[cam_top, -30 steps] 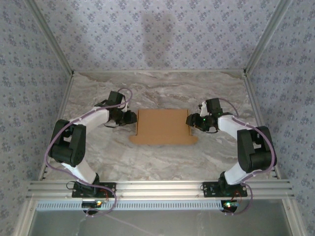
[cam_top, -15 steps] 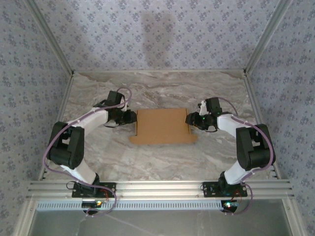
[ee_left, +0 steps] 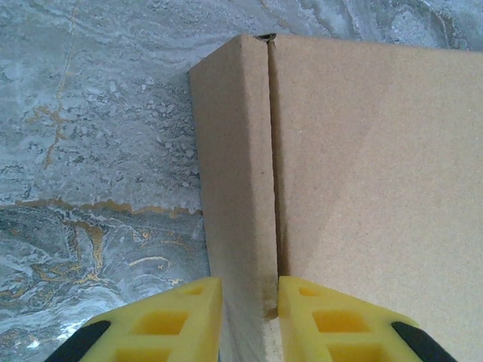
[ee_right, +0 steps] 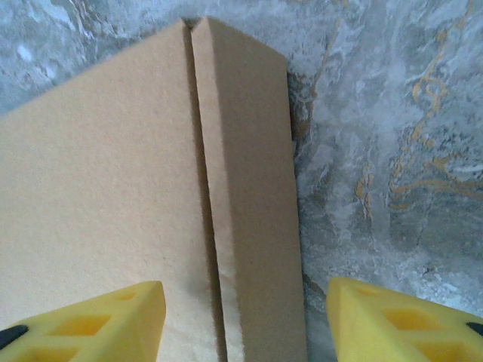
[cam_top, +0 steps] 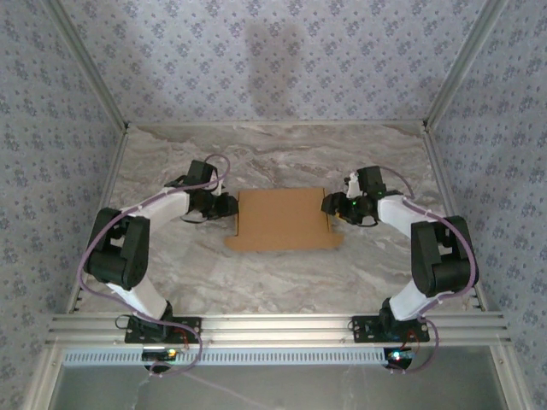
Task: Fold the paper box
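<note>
The left end effector (ee_left: 249, 305) was clenched on the narrow left side panel of the paper box (cam_top: 282, 219), with one yellow finger (ee_left: 162, 324) set against each face. The right end effector (ee_right: 245, 309) was released, its fingers spread wide to either side of the narrow right side panel. One tan box was seen, lying mid-surface (cam_top: 256, 273) between two arms. Its contents could not be told.
</note>
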Controlling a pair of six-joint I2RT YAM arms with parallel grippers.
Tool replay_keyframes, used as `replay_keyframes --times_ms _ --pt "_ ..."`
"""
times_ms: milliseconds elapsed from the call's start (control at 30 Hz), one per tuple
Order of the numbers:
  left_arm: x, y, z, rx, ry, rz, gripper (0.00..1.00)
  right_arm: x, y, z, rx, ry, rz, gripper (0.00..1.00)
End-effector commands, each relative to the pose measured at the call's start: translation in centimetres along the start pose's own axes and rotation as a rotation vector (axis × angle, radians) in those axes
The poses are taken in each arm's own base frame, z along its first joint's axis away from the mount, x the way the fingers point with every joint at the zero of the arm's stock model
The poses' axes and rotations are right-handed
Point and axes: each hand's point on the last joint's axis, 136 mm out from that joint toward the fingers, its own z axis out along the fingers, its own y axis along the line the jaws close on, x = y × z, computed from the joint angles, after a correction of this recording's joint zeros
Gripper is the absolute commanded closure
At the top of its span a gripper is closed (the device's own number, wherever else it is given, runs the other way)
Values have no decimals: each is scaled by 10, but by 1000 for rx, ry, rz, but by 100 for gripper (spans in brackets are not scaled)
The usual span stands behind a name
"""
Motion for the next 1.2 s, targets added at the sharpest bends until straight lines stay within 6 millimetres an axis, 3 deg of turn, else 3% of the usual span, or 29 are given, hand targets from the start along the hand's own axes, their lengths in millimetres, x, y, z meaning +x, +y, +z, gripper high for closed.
replay_keyframes --times_ms 0,200,533,733,867,1000,1167 --pt "31 39 14 -147 117 -35 76 -13 5 -14 -6 -29 5 35" --pt "37 51 11 -208 138 -23 81 -18 8 -11 -108 -7 47 25" --pt "49 68 16 -257 198 -25 84 -8 -5 9 -146 68 88 17" --pt "50 73 16 -259 204 -42 86 2 9 13 -238 102 99 18" --pt "48 69 16 -240 200 -46 87 13 35 14 -376 138 124 21" --pt "46 63 15 -212 188 -52 88 14 56 11 -487 147 173 29" --pt "39 53 9 -180 162 -54 88 9 64 -2 -518 109 220 39"
